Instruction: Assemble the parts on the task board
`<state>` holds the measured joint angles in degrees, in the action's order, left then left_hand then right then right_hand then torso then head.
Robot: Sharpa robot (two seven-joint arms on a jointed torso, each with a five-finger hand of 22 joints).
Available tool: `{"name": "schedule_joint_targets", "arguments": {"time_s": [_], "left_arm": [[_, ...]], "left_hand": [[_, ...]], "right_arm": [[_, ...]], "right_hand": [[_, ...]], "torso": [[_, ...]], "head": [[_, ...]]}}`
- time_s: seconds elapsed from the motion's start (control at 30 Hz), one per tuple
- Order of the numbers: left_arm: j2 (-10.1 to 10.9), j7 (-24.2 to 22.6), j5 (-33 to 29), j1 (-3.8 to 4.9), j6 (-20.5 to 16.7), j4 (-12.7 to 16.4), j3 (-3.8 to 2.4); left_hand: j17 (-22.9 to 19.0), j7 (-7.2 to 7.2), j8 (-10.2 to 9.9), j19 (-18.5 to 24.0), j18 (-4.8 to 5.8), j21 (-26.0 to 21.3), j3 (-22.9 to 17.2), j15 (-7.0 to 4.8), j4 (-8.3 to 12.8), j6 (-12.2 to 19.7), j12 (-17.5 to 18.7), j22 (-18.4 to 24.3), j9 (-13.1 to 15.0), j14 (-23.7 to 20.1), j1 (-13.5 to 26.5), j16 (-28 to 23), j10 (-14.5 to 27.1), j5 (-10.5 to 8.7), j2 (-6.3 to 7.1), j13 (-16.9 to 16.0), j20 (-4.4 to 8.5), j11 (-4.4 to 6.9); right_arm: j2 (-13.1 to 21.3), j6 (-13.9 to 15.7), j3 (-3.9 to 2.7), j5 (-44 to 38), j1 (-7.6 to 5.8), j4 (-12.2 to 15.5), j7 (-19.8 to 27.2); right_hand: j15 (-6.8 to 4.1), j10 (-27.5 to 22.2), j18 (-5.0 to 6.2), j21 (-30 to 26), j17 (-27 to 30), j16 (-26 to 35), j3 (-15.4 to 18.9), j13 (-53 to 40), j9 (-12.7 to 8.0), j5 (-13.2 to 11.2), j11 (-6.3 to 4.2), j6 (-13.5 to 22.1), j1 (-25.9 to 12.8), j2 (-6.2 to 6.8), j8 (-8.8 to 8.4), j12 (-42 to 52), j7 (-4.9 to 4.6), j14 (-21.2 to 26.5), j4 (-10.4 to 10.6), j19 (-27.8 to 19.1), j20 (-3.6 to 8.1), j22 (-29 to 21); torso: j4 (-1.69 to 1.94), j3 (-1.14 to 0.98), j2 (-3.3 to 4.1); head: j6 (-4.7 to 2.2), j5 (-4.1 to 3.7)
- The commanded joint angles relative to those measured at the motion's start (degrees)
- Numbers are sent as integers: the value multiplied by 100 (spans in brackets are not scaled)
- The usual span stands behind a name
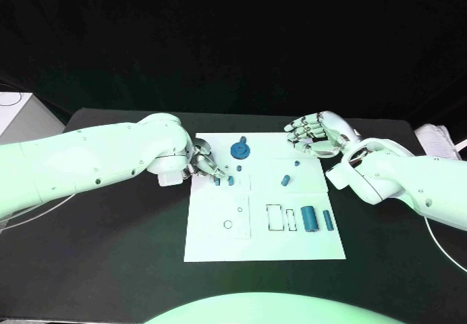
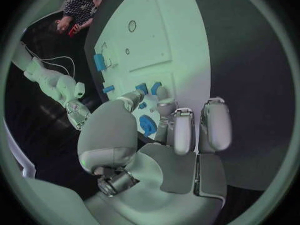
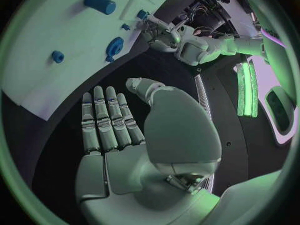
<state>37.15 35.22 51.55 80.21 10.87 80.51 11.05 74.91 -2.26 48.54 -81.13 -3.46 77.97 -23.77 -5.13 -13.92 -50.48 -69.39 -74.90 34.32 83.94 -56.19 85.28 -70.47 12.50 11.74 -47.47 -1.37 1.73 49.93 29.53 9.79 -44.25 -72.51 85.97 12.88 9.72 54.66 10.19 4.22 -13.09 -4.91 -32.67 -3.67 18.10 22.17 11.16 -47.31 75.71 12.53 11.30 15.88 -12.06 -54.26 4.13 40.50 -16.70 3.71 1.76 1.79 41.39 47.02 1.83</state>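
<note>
The white task board (image 1: 219,236), a flat matte rectangular plate, lies in the middle of the black table (image 1: 97,270), with thin outlines of rectangles and small circles drawn on it. No writing on it can be read. Up near the board's far edge stands a round blue disc part with a knob (image 1: 240,149), smooth and plastic-looking. The left hand (image 1: 202,164), silver and jointed on its glossy white arm, sits at the board's left edge, fingers curled down among a few small blue pegs (image 1: 224,180); whether it actually has hold of one cannot be told. A small blue stubby piece (image 1: 286,180) rests near the board's middle, right side. Toward the board's right edge lie two blue cylinders, a thick one (image 1: 310,218) and a slim one (image 1: 328,219), side by side next to the drawn rectangles. The right hand (image 1: 313,135) hovers off the board's far right corner, fingers slightly curled and close together, holding nothing.
</note>
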Motion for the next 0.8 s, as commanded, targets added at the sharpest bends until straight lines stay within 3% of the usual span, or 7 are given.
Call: {"name": "schedule_joint_targets", "arguments": {"time_s": [0.03,0.4,0.53,0.6,0.67,0.7,0.8], "left_arm": [[18,-99,-9,2,-332,49,-41],[178,-439,-205,-1,-924,200,-171],[271,-1041,-399,-2,-1263,306,-251],[298,-1479,-463,-4,-1501,351,-269],[310,-1785,-465,-9,-1666,379,-274],[318,-2049,-420,-21,-1827,403,-266],[329,-2798,-187,-98,-2332,455,-242]], "left_hand": [[579,1,37,58,-32,-58,41,27,-39,66,42,-405,14,347,-80,-32,73,22,6,74,-7,-10],[396,-82,42,232,-95,-304,252,94,-245,286,231,-206,66,277,-323,-148,433,81,-9,475,-61,-88],[168,-149,13,368,-141,-497,256,149,-245,444,386,-51,76,182,-563,-293,725,130,-112,779,-106,-150],[-496,-267,-133,789,-273,-1053,-72,236,-85,782,836,394,19,-143,-1083,-741,1404,156,-244,1430,-169,-257],[-857,-338,-197,1109,-360,-1463,-444,308,175,950,897,709,-37,-378,-1560,-997,1658,168,-204,1480,-239,-327],[-1314,-409,-258,1499,-466,-1956,-727,370,347,1075,957,1087,-97,-686,-1819,-1320,1884,164,-124,1525,-294,-385],[-2097,-607,-430,2259,-631,-2837,-1233,541,649,1315,1166,1716,-284,-1407,-2121,-1884,2324,114,35,1714,-433,-582]], "right_arm": [[-3,-25,-2,-29,2,4,75],[-9,-28,-2,-28,3,-2,81],[-8,-27,-2,-27,3,-3,80],[-8,-26,-2,-27,3,-2,81],[-9,-25,-2,-27,3,-3,82],[-9,-24,-2,-27,3,-3,82],[-6,-23,-2,-27,3,-3,83]], "right_hand": [[15,18,7,-39,8,-15,-29,5,-6,12,8,-52,-48,-12,-9,-32,-261,-25,-7,-39,10,-6],[16,19,6,-42,10,-14,-33,5,-6,14,9,-52,-52,-13,-10,-34,-263,-23,-10,-51,10,-8],[16,19,6,-42,10,-14,-33,5,-6,14,9,-52,-52,-13,-10,-34,-263,-23,-10,-51,10,-8],[16,19,6,-42,10,-14,-33,5,-6,14,9,-52,-52,-13,-10,-34,-263,-23,-10,-51,10,-8],[16,19,6,-42,10,-14,-33,5,-6,14,9,-52,-52,-13,-10,-34,-263,-23,-10,-51,10,-8],[16,19,6,-42,10,-14,-33,5,-6,14,9,-52,-52,-13,-10,-34,-263,-23,-10,-51,10,-8],[16,19,6,-42,10,-14,-33,5,-6,14,9,-52,-52,-13,-10,-34,-263,-23,-10,-51,10,-8]], "torso": [[4,-7,-3],[-2,-4,0],[0,-6,4],[3,-7,1],[0,-6,0],[0,-5,0],[7,-8,-3]], "head": [[-10,-1],[-41,-35],[-63,-46],[-71,-52],[-82,-59],[-86,-62],[-112,-78]]}}
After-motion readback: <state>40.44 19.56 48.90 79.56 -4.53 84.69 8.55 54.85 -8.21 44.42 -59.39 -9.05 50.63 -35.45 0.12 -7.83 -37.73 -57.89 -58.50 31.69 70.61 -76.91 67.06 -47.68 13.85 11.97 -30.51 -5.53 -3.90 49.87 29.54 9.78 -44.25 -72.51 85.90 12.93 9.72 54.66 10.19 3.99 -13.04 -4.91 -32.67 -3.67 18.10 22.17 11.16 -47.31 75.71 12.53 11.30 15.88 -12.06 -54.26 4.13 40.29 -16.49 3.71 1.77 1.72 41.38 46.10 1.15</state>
